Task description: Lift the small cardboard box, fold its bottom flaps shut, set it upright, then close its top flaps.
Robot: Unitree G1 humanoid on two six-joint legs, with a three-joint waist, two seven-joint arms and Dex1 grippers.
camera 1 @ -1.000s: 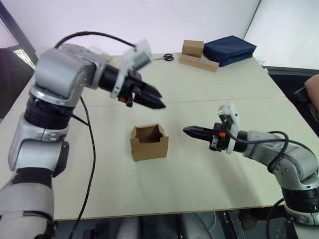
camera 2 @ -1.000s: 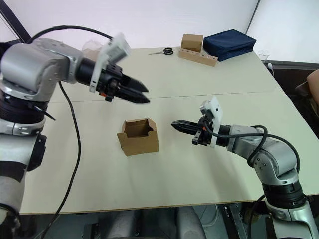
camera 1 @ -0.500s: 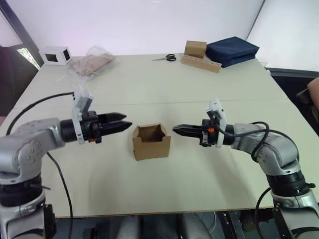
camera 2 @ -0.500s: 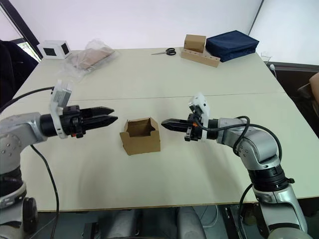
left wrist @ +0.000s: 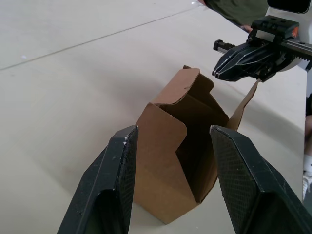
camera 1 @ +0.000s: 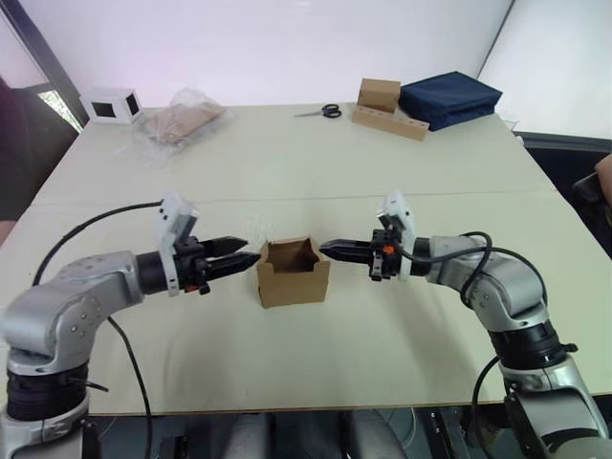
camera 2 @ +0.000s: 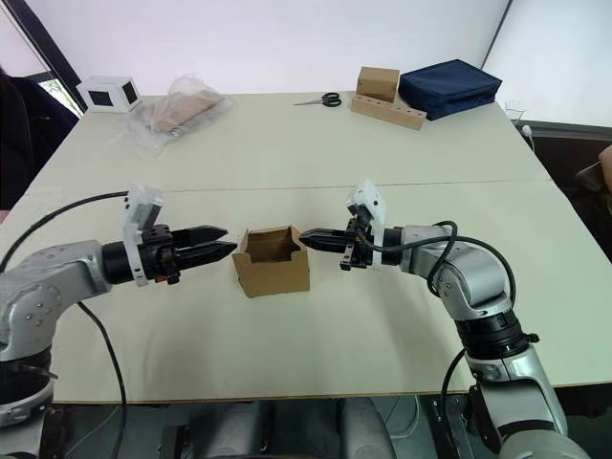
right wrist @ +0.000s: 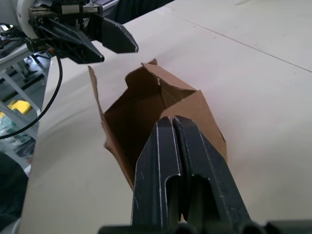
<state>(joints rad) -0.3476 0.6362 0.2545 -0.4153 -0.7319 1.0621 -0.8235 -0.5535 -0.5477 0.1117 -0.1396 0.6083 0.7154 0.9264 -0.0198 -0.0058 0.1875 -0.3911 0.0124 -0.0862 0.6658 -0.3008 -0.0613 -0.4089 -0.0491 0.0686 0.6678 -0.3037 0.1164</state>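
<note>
The small cardboard box [camera 1: 292,274] stands on the table [camera 1: 382,335] with its open end up. Its top flaps [left wrist: 183,87] stick up, and the bottom flaps are hidden underneath. My left gripper [camera 1: 252,259] lies level with the box, just off its left side, open; in the left wrist view the box's near corner [left wrist: 161,146] sits ahead between the fingers [left wrist: 119,175]. My right gripper [camera 1: 326,250] is shut, its tip at the box's upper right edge. From the right wrist its closed fingers [right wrist: 178,161] overlap the box's near wall [right wrist: 204,114].
Along the far edge are a white box with dark windows [camera 1: 110,103], a clear plastic bag [camera 1: 182,120], scissors [camera 1: 323,111], a brown box [camera 1: 380,94] on a cardboard strip [camera 1: 387,122] and a navy bag [camera 1: 449,98]. A person's arm [camera 1: 602,172] shows at the right.
My left arm came down from above the box to about its height and closed in on its left side. The right gripper slid left up to the box. The camera view shifted.
</note>
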